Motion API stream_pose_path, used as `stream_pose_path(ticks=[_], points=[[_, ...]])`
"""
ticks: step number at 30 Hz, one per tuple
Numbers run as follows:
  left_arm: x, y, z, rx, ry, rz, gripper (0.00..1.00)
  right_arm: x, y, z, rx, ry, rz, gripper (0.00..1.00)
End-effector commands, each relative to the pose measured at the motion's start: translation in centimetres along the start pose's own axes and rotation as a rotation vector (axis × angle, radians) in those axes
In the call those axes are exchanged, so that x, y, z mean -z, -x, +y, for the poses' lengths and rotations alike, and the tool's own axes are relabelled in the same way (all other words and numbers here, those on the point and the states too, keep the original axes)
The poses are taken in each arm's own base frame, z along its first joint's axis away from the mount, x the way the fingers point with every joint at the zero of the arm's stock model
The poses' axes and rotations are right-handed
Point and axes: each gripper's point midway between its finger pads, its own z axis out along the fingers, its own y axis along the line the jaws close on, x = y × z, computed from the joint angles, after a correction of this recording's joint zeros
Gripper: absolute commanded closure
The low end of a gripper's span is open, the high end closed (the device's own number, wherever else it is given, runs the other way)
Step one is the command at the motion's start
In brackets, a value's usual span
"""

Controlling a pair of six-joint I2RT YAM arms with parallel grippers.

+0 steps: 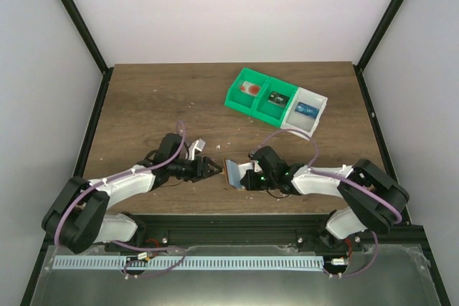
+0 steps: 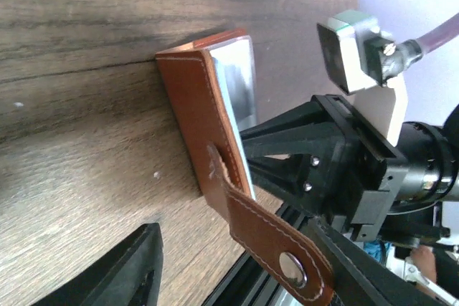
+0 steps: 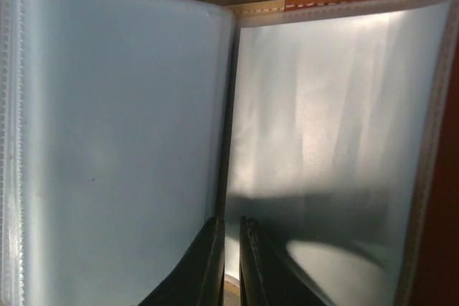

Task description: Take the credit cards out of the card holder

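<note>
On the left, the left arm [image 1: 136, 177] reaches in low over the wooden worktop [image 1: 158, 105] towards the middle. The left fingers [image 2: 136, 266] are spread apart and released, grasping nothing and stopping just short of the card holder [image 1: 232, 172]. The holder lies open, its left cover raised, on the worktop near the front middle, between the two arms. In the left wrist view its reddish-brown leather cover [image 2: 193, 120] faces the camera. Its closing strap [image 2: 269, 238] hangs loose, with the metal snap stud [image 2: 292, 266] showing. Pale, glossy inner sleeves [image 2: 237, 84] show behind the cover. From the other side the right arm [image 1: 323, 180] comes in. The right fingers [image 3: 208, 263] are clenched almost together on the lower edge of a thin clear sleeve inside the opened holder, with cloudy plastic leaves [image 3: 107, 127] spread to either side. Well apart, at the back right of the worktop, lies a green-and-white compartment tray [image 1: 231, 99]. Each of its three sections holds a small item too small to identify.
</note>
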Motion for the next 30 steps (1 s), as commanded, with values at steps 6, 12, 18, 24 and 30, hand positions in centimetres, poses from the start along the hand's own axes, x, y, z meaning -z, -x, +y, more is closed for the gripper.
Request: stream_pose_path(ticks=[6, 12, 18, 24, 30], points=[[-1.2, 3.8, -2.9, -0.077, -0.113, -0.075, 0.38, -0.3, -0.4, -0.3, 0.039, 0.022, -0.002, 0.92], [-2.9, 5.1, -1.3, -0.053, -0.063, -0.08, 0.48, -0.1, -0.4, -0.2, 0.053, 0.023, -0.005, 0.92], [-3.8, 4.7, -0.7, -0.032, -0.075, -0.068, 0.56, 0.1, -0.5, -0.4, 0.064, 0.026, -0.016, 0.9], [-5.1, 3.0, 0.0, -0.027, -0.068, -0.004, 0.65, 0.1, -0.7, -0.5, 0.056, 0.027, -0.014, 0.9], [-5.1, 2.6, -0.1, -0.033, -0.066, 0.007, 0.82, 0.2, -0.6, -0.4, 0.047, 0.031, -0.02, 0.9]])
